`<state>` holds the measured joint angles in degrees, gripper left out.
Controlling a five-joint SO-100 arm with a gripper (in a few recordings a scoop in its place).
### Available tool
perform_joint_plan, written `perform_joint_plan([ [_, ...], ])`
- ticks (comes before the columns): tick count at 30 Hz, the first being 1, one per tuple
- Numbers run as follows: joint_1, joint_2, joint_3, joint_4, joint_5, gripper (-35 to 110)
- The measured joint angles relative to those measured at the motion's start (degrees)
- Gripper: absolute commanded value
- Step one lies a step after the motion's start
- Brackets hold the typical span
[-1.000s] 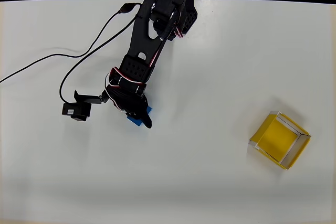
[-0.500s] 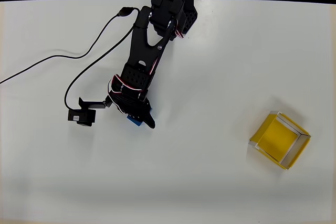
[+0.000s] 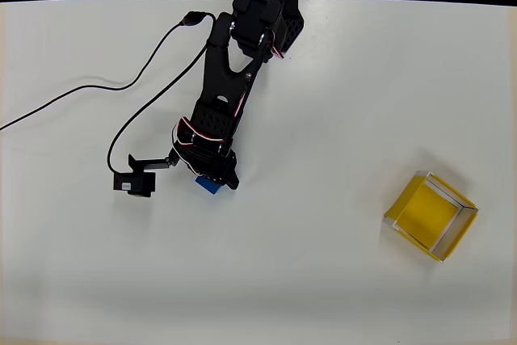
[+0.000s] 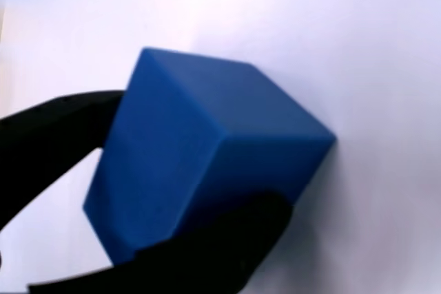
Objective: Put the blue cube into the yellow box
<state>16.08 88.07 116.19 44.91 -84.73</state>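
The hand (image 3: 216, 181) is closing on the blue cube (image 4: 200, 149) between its black fingers (image 4: 227, 246), apparently just above the white worktop (image 3: 323, 119); the yellow box (image 3: 430, 215) sits well apart.

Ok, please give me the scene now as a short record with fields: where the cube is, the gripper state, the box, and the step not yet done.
blue cube: between the gripper's fingers, left of centre in the overhead view
gripper: closing on the blue cube, black fingers on two sides of it
yellow box: lower right on the white table, open top, nothing inside
cube to box: far apart
not yet done: carrying the cube to the box
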Motion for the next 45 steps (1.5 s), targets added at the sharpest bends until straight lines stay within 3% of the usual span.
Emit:
perform_joint_plan([
  [9, -1.05, 0.00, 1.23, -1.76, -2.29, 19],
  [21, -1.49, 4.92, 1.85, -7.73, -5.89, 16],
  [35, -18.28, 29.97, 7.73, -32.87, -13.10, 16],
  [45, -33.49, 25.31, 4.75, -47.81, -15.91, 16],
])
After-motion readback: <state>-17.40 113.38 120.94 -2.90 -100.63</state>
